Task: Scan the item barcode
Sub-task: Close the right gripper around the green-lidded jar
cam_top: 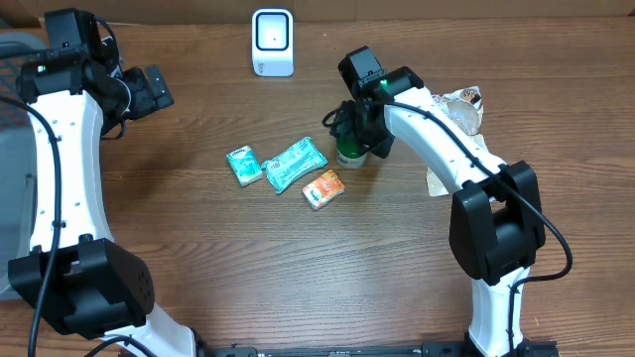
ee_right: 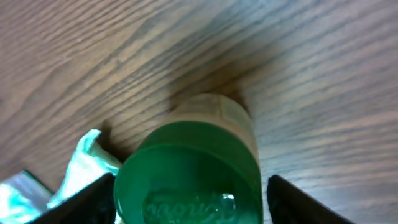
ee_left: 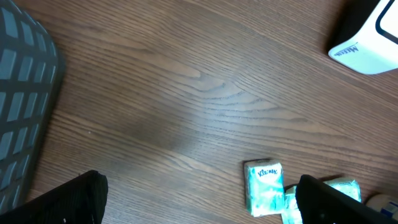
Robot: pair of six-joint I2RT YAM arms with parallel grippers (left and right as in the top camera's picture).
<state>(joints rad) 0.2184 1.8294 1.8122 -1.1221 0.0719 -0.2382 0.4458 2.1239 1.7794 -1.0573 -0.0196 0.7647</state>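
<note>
overhead: the small round jar with a green lid (cam_top: pixel 347 157) stands right of centre, under the right gripper (cam_top: pixel 355 139). the white box-shaped scanner (cam_top: pixel 273 42) is at top middle.
left wrist: the left gripper (ee_left: pixel 202 199) has its jaws wide apart.
right wrist: the jaws are apart on both sides of the jar, not clamped.

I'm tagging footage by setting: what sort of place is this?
Likely a lab bench set up as a mock checkout: a white barcode scanner stands on the wooden table, and small packets and a green-lidded jar sit near it.
</note>
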